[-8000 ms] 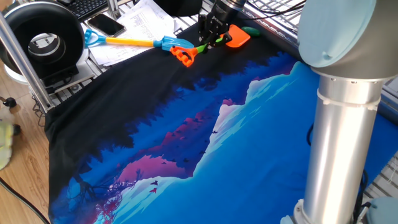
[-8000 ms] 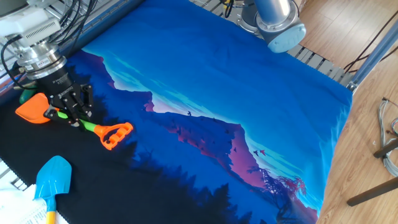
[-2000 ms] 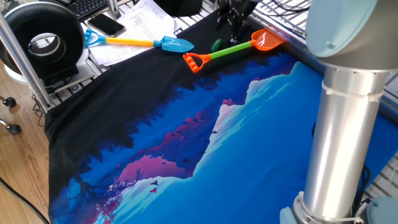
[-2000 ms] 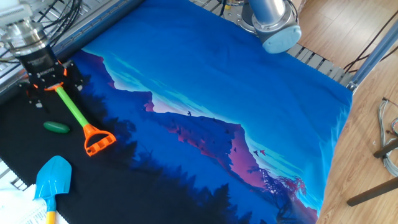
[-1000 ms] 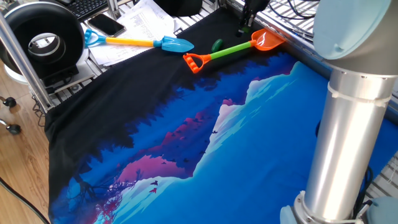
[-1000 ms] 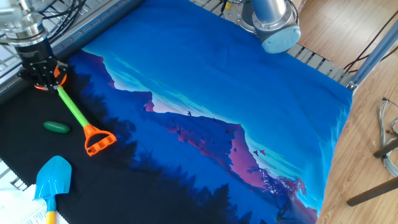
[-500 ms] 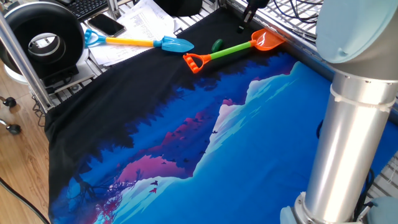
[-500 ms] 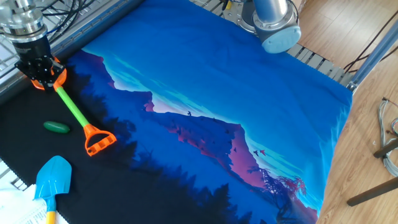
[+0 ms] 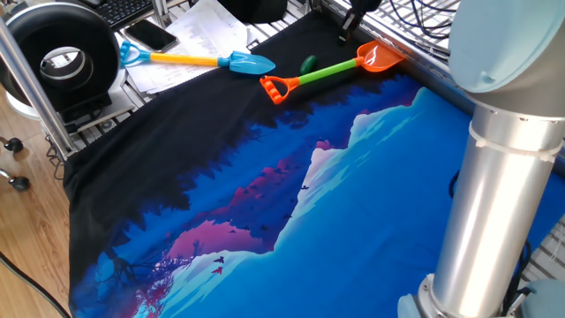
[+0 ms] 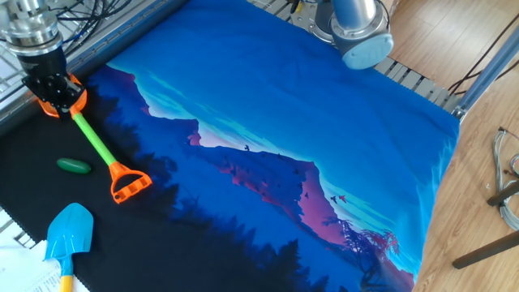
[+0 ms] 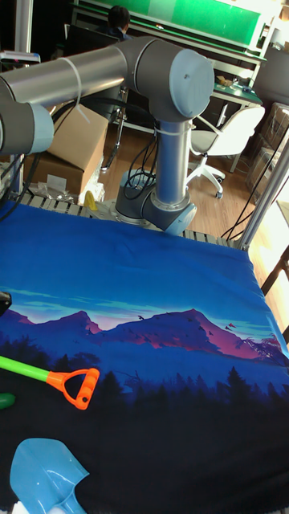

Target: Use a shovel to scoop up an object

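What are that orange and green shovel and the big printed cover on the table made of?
The shovel looks like moulded plastic: saturated colours, a faint sheen on the orange blade. The cover seems to be soft fabric, matte, with shallow wrinkles and an edge draping over the table side.

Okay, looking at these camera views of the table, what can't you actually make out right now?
- Gripper: both fixed views show it dark near the orange blade; open or shut is unclear.
- Shovel: in the other fixed view the gripper covers most of the blade; the tall fixed view's left edge cuts the blade off.
- Green object: only a sliver shows at the tall fixed view's left edge.
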{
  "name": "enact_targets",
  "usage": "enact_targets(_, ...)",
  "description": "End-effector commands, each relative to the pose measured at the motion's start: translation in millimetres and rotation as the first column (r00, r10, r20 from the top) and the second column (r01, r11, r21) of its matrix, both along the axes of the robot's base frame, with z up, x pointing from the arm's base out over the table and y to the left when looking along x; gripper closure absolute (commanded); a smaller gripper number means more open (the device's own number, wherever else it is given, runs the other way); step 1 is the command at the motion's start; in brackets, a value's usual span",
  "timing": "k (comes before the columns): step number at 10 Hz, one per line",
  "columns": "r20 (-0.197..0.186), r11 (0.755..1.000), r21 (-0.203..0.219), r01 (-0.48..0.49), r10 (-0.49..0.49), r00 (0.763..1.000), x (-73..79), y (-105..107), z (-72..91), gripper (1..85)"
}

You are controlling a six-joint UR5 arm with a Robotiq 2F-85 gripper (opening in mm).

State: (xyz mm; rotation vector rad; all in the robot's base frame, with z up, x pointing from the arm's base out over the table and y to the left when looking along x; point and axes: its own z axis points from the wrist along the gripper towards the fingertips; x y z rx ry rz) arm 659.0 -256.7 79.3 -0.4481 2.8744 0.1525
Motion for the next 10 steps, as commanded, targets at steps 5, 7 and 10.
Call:
enact_targets(5, 0.013, 0.993, 0.063, 0.095, -0.096, 0.995, 10.9, 2, 4.7, 84.3)
enact_targets(7, 0.011, 0.996, 0.045, 0.079, -0.080, 0.997, 9.5, -14, 10.9, 84.3)
enact_targets(10, -0.002, 0.996, 0.041, 0.076, -0.076, 0.997, 9.1, -12, 6.6, 84.3)
